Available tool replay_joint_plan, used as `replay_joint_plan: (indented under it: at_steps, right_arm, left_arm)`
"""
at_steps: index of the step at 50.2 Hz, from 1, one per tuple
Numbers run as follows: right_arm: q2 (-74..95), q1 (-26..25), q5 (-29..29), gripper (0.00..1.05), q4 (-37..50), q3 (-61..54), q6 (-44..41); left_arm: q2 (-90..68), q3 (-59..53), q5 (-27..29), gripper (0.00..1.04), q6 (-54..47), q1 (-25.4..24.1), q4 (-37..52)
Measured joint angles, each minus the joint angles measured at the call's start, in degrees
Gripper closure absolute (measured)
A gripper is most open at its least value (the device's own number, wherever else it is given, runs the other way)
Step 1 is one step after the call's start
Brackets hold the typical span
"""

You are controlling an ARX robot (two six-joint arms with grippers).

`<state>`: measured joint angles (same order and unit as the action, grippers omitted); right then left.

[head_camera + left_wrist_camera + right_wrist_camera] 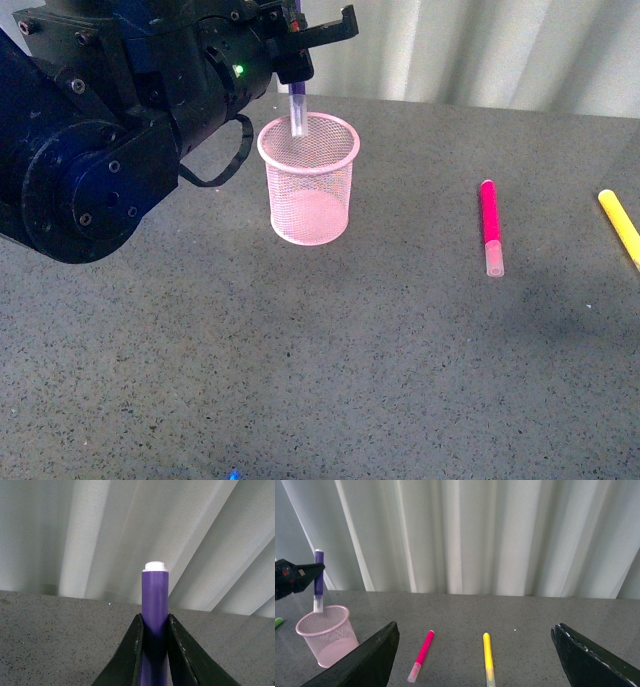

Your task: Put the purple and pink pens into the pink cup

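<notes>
The purple pen hangs upright, clear cap down, with its tip just inside the mouth of the pink cup. My left gripper is shut on the pen's barrel. In the left wrist view the purple pen stands clamped between the two black fingers. The pink pen lies flat on the table to the right of the cup, cap toward me. In the right wrist view my right gripper is open and empty, above the table near the pink pen; the pink cup stands off to one side.
A yellow marker lies at the table's right edge, beyond the pink pen. The tip of a green marker shows beside the cup. White curtains hang behind the grey table. My bulky left arm fills the upper left.
</notes>
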<state>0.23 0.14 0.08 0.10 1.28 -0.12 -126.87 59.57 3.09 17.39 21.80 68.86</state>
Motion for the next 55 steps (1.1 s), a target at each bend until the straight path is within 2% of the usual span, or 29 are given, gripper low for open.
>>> replay_joint_plan:
  at_steps: [7,20,22,27,36,43,47,51,53,55]
  right_arm:
    - [0.0,0.0,0.0,0.07,0.0,0.0,0.0]
    - [0.0,0.0,0.0,0.07,0.0,0.0,0.0]
    - [0.0,0.0,0.0,0.07,0.0,0.0,0.0]
    - [0.0,0.0,0.0,0.07,0.0,0.0,0.0]
    - [0.0,0.0,0.0,0.07,0.0,0.0,0.0]
    - [0.0,0.0,0.0,0.07,0.0,0.0,0.0]
    - [0.0,0.0,-0.1,0.07,0.0,0.0,0.0]
    - [0.0,0.0,-0.1,0.07,0.0,0.0,0.0]
    - [0.0,0.0,-0.1,0.07,0.0,0.0,0.0]
    - [0.0,0.0,0.2,0.07,0.0,0.0,0.0]
  left_arm:
    - [-0.3,0.0,-0.1,0.92,0.8,0.1,-0.5]
    - [2.8,-2.8,-1.1,0.32,1.9,0.3,-3.5]
    - [5.6,-4.3,-1.1,0.21,1.1,0.5,-7.0]
    - [12.2,-6.4,-2.2,0.06,-2.2,0.7,-18.8]
    - [29.7,-13.3,-4.4,0.07,-11.4,0.4,-46.0]
    - [44.1,-20.7,-3.4,0.07,-14.6,-0.3,-52.5]
    - [48.0,-20.8,-3.2,0.07,-15.5,-0.6,-52.4]
    - [46.6,-26.9,10.7,0.21,-16.4,-0.2,-33.7]
    - [46.5,-31.0,13.9,0.28,-16.5,-0.8,-25.8]
    - [47.1,-33.7,14.8,0.33,-16.6,-1.6,-21.4]
